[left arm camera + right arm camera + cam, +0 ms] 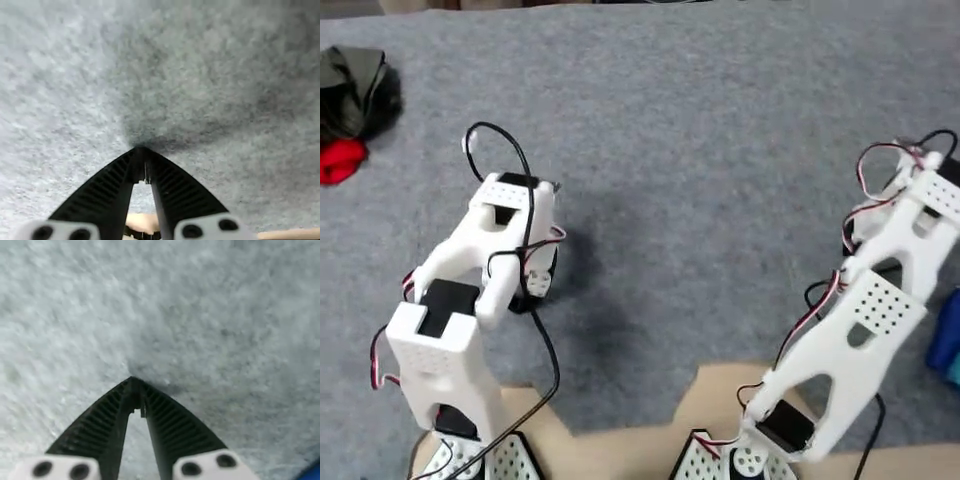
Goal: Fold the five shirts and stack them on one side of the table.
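- Grey felt surface (720,150) carries everything, with a tan board at its near edge under the arm bases.
- Left arm (470,270) sits toward the left side, right arm (880,300) by the right edge. Both are bent down over bare felt.
- Dark green shirt (355,90) is bunched up at the far left corner.
- Red shirt (340,160) is crumpled right against it on the left edge.
- Blue shirt (947,340) pokes in at the right edge, beside the right arm.
- Left gripper (141,152): tips together, nothing in them, down at the felt.
- Right gripper (135,382): same deal, pinched together on nothing.

Soft even light is falling on grey mat (720,150); diffuse shadows are pooling beside left arm (470,270), ahead of left gripper (141,151).
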Motion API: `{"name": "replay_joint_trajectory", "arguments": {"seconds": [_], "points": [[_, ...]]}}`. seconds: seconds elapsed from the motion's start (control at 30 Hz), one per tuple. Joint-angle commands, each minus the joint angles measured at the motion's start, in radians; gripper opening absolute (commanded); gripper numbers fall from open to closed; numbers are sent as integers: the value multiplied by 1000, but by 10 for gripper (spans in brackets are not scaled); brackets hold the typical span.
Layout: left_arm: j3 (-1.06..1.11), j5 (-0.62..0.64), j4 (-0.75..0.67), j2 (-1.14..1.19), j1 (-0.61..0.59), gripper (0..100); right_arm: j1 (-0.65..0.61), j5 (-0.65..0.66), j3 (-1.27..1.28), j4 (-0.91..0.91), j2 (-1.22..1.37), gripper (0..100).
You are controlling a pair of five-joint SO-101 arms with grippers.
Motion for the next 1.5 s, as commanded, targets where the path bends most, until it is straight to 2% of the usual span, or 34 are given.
{"name": "replay_joint_trajectory", "arguments": {"seconds": [0.0,0.47,0.83,0.97,1.17,1.3,1.47], "points": [[74,-2,28,13,15,19,113,44,108,23,-61,5],[129,-2,28,12,15,19,64,176,707,17,-550,5],[92,9,46,-42,0,19,36,210,855,-21,-806,5],[87,9,49,-229,-54,19,-12,212,857,-18,-981,5],[193,9,51,-682,-100,19,-101,213,934,14,-1262,5],[330,9,51,-981,-137,19,-154,241,1086,11,-1465,5],[460,0,51,-1283,-267,19,-205,255,1356,-61,-1718,5]]}}
